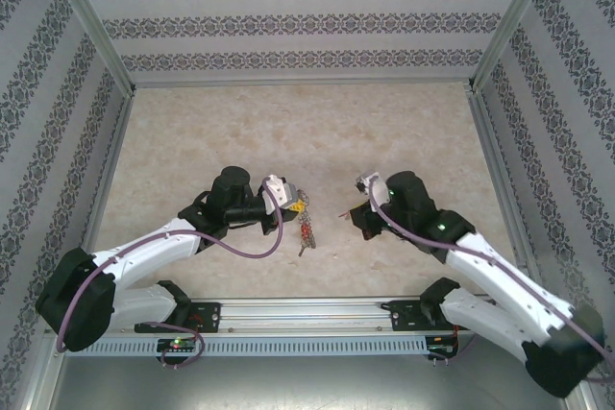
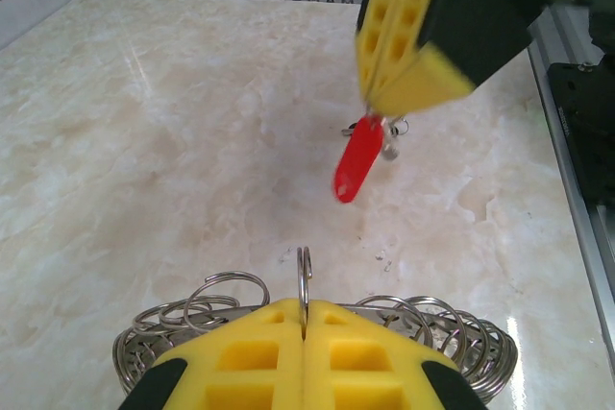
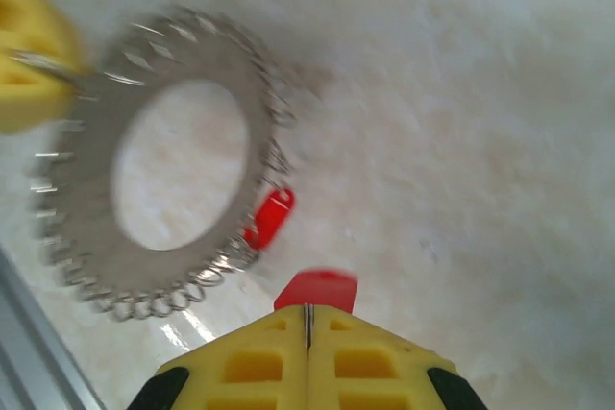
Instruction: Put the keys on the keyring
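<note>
Here the keyring (image 3: 163,271), a flat silvery ring fringed with wire loops, is held by one loop in the closed fingers of the left gripper (image 2: 305,322). A red key (image 3: 269,218) sits at the keyring's rim, and near it the right gripper (image 3: 307,319), fingers pressed together, pinches another red-headed key (image 3: 317,287) over the marble table (image 3: 461,141)

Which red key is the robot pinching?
The red key clamped by the right gripper, its jaws shut. The other red key sits at the edge of the keyring.
</note>
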`<state>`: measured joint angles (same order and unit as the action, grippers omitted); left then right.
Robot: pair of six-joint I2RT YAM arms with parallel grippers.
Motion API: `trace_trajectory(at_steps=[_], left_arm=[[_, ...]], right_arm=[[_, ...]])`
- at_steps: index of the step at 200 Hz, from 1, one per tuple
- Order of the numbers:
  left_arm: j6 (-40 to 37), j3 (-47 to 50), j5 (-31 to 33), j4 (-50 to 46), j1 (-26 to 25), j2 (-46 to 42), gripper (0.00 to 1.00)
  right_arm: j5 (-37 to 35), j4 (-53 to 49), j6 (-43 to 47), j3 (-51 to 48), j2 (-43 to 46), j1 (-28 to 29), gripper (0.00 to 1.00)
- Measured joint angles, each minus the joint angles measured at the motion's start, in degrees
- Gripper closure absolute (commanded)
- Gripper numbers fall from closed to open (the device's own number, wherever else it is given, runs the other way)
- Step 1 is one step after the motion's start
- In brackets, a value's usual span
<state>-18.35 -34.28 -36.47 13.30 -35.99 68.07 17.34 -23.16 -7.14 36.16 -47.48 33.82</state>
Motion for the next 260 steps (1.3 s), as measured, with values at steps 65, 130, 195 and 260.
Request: trace_trajectory(at_steps=[65,130,195,260], left_arm=[[0.72,0.00,-3.32,0.00,0.00,0.00,1.00],[1.11,0.00,-6.47,0.00,0.00,0.02,1.00],[2.19,0.00,-6.86,0.00,0.00,0.02,1.00],[2.40,0.00,-6.86,0.02,0.00,0.02,1.00]], right_arm=[[5.66,4.13,9.64,-2.27,8.11,0.11,1.00],[6.21,8.46,15.32,0.11,-1.68,5.11,1.00],[10.82,15.02,16.55,2.05,-7.39,5.88,1.00],[14.71,17.77,16.55,3.56,-10.78,6.60,1.00]])
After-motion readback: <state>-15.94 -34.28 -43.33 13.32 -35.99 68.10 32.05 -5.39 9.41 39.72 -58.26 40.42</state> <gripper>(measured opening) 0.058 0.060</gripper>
